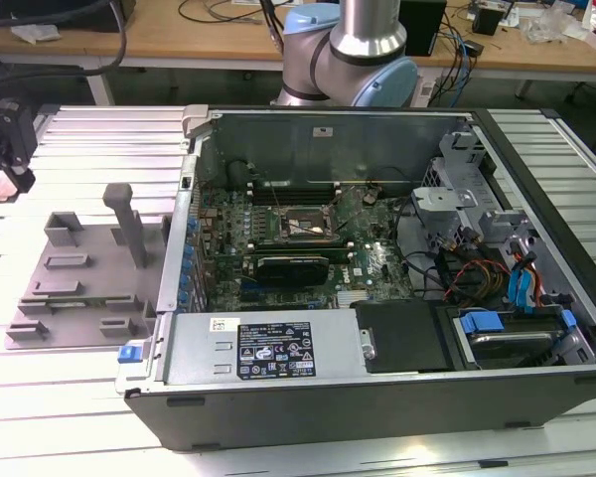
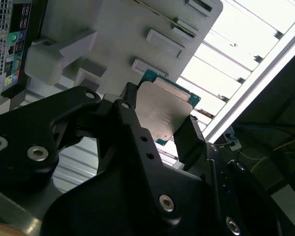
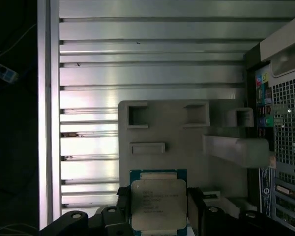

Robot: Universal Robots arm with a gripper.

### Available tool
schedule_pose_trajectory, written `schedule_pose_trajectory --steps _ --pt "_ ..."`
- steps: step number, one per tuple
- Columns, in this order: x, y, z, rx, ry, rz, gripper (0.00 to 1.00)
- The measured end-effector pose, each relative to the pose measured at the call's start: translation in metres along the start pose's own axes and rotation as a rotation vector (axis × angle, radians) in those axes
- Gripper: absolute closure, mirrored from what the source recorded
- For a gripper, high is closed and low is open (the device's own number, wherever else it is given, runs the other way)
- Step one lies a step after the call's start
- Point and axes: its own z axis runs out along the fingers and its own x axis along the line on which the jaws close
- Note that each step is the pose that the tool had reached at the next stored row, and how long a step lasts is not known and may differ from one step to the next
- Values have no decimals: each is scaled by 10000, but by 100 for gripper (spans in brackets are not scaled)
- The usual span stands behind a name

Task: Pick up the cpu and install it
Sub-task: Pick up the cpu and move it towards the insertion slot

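Silver cpu (image 2: 163,110) between the fingers (image 2: 191,140)

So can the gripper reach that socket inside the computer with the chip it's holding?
Probably yes. The case lies open, and the socket faces up with nothing bulky over it. The gripper, shut on the cpu, is outside the case at the exterior view's left, by the grey tray.

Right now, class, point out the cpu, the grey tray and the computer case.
cpu (image 3: 159,204): first wrist view, silver top.
grey tray (image 3: 187,147): first wrist view, bare flat surface.
computer case (image 1: 377,407): exterior view, dark outer wall.
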Motion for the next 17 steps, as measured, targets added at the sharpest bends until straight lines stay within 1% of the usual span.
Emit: schedule_pose_trajectory --steps 2,5,8,10,14,15,17 --pt "-2 3 -57 -1 0 0 45" --pt "-5 5 -112 0 0 0 45" --pt "-8 8 -194 0 0 0 45" --pt "-9 10 -224 0 0 0 45" --pt "-14 15 -358 -1 0 0 45" --pt "-15 16 -379 0 0 0 45" --pt "-16 18 -401 0 0 -1 45"
